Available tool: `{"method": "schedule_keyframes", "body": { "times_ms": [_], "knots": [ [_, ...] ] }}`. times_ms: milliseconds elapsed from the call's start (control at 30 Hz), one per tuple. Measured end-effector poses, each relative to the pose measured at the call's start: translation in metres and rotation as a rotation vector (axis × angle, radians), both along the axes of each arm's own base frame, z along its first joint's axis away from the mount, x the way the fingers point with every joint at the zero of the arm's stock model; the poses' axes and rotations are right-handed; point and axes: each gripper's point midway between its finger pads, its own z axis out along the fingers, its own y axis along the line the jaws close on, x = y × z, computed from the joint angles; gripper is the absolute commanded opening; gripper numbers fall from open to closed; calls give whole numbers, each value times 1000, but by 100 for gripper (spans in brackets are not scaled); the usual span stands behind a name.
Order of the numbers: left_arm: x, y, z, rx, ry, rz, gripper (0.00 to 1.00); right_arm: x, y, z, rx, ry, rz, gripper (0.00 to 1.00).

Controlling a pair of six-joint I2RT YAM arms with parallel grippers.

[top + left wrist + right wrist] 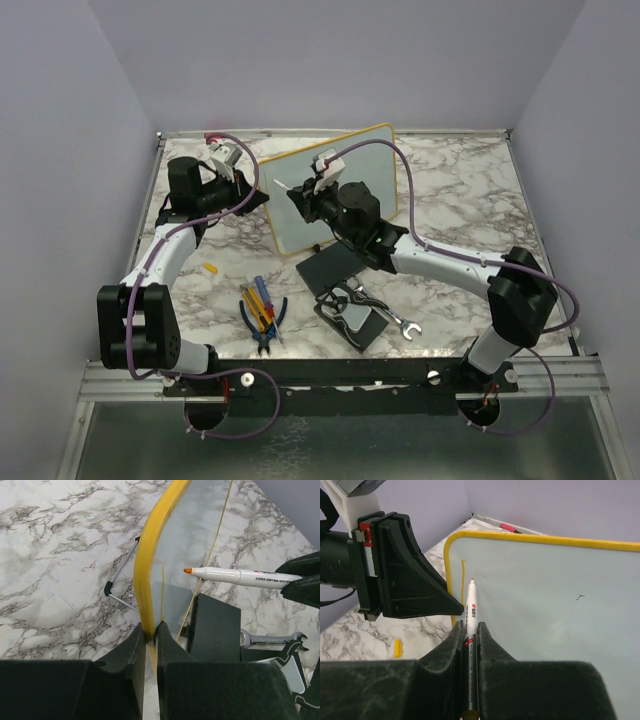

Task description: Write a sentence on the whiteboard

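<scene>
The whiteboard point(372, 165) stands on edge at mid-counter, a little toward 12 o'clock. It is a glossy pale panel in a thin yellow frame with rounded corners, propped on a wire foot point(120, 575). The left gripper point(150, 630) has its jaws pinching the frame at the board's 9 o'clock edge. The right gripper point(470, 625) has its jaws pinching a white marker point(471, 605), whose orange tip points at the panel just beside a single thin orange upright stroke point(463, 577) near that same edge.

The counter point(460, 190) is white marble with grey veins. At the board's 6 o'clock lies a flat black pad point(325, 268), and beyond it a dark tray point(368, 330) bearing a black-handled tool. A steel wrench point(400, 325) lies beside the tray. At 7 o'clock are screwdrivers point(258, 298) and blue pliers point(268, 328).
</scene>
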Motion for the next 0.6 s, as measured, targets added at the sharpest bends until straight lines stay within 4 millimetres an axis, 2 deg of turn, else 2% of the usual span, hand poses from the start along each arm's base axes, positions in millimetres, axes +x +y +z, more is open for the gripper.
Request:
{"method": "schedule_keyframes", "body": {
  "times_ms": [233,600],
  "knots": [
    [0,0,0,2,1,2,0,8,2,-5,-15,1,-28,1],
    [2,1,0,9,1,13,0,10,9,-9,-28,0,-9,1]
  ]
}}
